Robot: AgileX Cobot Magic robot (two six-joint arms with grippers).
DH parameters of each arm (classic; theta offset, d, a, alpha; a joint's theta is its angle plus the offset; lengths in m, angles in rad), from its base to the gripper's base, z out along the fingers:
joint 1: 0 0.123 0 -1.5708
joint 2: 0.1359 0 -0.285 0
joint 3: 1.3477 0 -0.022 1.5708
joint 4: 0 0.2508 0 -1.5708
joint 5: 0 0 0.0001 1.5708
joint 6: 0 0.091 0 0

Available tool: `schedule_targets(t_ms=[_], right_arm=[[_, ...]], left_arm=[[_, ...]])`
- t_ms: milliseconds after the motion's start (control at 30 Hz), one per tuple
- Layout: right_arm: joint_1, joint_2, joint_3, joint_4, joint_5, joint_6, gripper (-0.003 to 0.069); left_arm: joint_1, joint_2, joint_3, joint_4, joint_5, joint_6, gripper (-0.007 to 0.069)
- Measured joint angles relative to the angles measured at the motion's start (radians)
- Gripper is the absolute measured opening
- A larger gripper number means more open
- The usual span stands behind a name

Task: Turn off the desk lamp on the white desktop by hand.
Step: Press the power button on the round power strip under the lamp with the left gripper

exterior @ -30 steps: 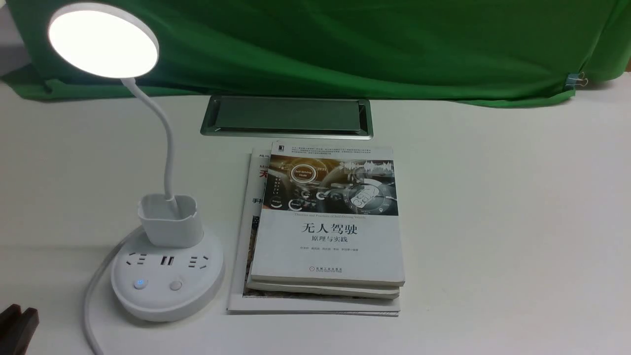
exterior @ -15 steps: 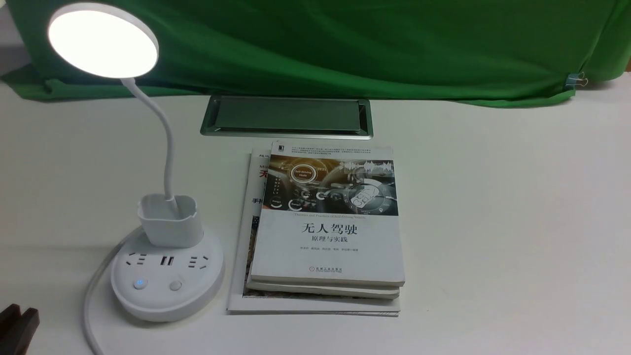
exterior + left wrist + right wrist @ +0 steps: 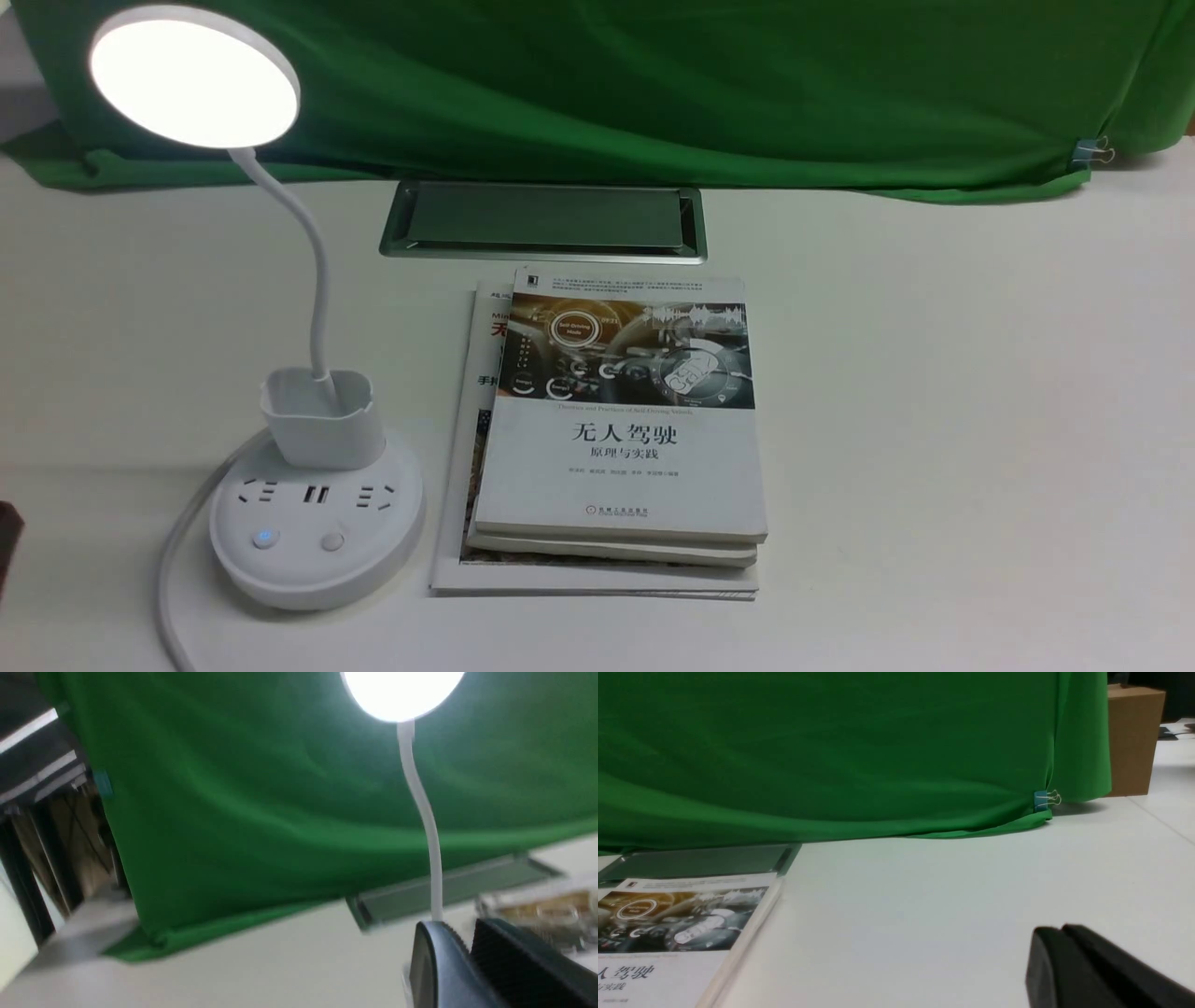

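Observation:
The desk lamp stands at the front left of the white desktop [image 3: 934,420]. Its disc head [image 3: 194,77] glows. Its round base [image 3: 316,569] carries a cup holder [image 3: 322,415], a blue-lit button [image 3: 265,539] and a plain button [image 3: 332,540]. The lit head [image 3: 402,693] and the neck [image 3: 427,821] also show in the blurred left wrist view. My left gripper [image 3: 467,935] is shut and empty; only a dark sliver of it [image 3: 7,537] shows left of the base. My right gripper [image 3: 1059,933] is shut and empty above bare desktop. No jointed hand is in view.
A stack of books [image 3: 621,439] lies right of the lamp base. The silver-framed hatch [image 3: 543,220] sits behind it. Green cloth [image 3: 653,84] hangs at the back. The lamp's white cable [image 3: 173,560] runs off the front left. A cardboard box [image 3: 1134,737] stands far right.
My left gripper has moved up at the front view's edge; less of it shows now. The lamp stays lit. The books have not moved.

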Motion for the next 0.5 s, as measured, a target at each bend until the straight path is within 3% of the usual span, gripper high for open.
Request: schedule_targets(t_ms=[100, 200, 267, 333, 400, 500], right_arm=[[0.0, 0.0, 0.0, 0.0, 0.0, 0.0, 0.0036], [0.0, 0.0, 0.0, 0.0, 0.0, 0.0, 0.0036], [0.0, 0.0, 0.0, 0.0, 0.0, 0.0, 0.0036], [0.0, 0.0, 0.0, 0.0, 0.0, 0.0, 0.0036], [0.0, 0.0, 0.0, 0.0, 0.0, 0.0, 0.0036], [0.0, 0.0, 0.0, 0.0, 0.001, 0.0, 0.0036]], left_arm=[[0.0, 0.0, 0.0, -0.019, -0.029, -0.025, 0.0091], [0.0, 0.0, 0.0, -0.135, -0.12, -0.205, 0.0092], [0.0, 0.0, 0.0, -0.193, -0.271, -0.348, 0.0095], [0.0, 0.01, -0.019, -0.203, -0.331, -0.406, 0.0099], [0.0, 0.035, -0.071, -0.199, -0.309, -0.425, 0.01], [0.0, 0.132, -0.281, -0.165, -0.126, -0.444, 0.0104]])
